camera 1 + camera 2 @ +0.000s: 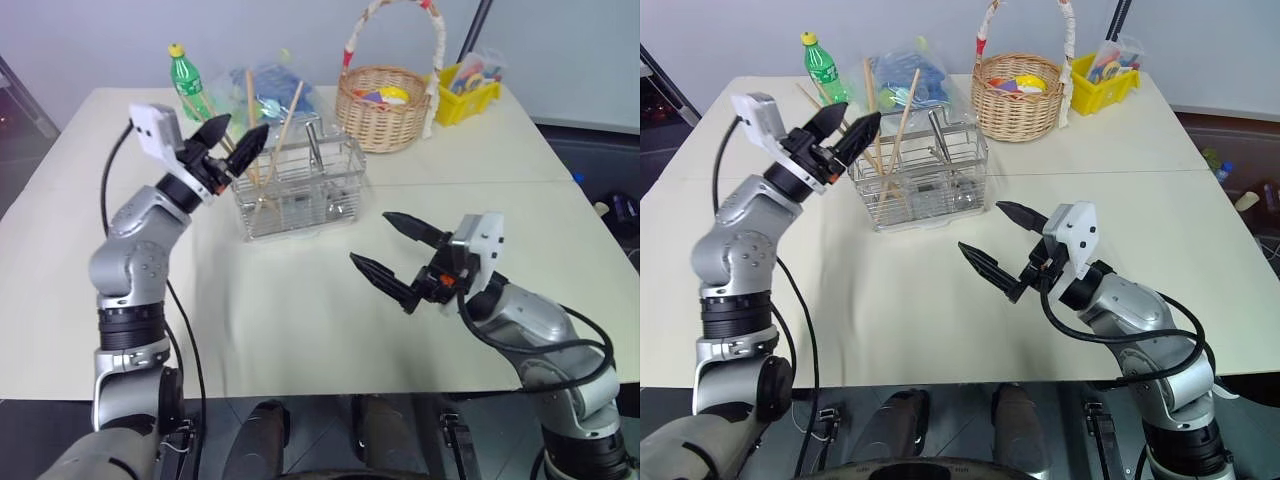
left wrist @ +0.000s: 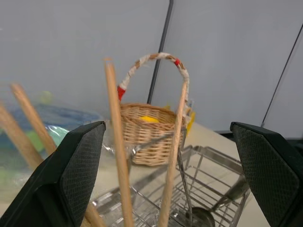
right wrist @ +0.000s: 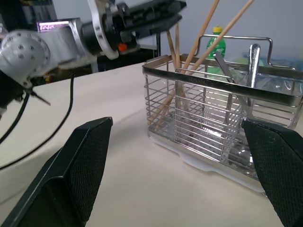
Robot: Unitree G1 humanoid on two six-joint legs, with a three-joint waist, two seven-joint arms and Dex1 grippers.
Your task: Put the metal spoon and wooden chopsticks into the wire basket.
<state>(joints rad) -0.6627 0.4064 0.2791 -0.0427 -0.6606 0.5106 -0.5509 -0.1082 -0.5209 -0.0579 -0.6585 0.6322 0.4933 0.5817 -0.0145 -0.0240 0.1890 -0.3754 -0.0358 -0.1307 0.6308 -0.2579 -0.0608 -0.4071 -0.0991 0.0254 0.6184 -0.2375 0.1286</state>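
A cream matte surface (image 1: 300, 320) stands before a pale grey wall. On it the rectangular silver wire-mesh basket (image 1: 300, 190) holds the light-brown wooden chopsticks (image 1: 283, 135), leaning upright, and the slim shiny metal spoon (image 3: 253, 61); a round woven wicker basket (image 1: 382, 108) sits behind it. The left end effector (image 1: 232, 140) hangs spread wide beside the chopstick tops, holding nothing. The right end effector (image 1: 392, 255) hovers wide open, empty, above the surface.

A small marking is stamped on the wire basket's rim, and the green bottle has a label.
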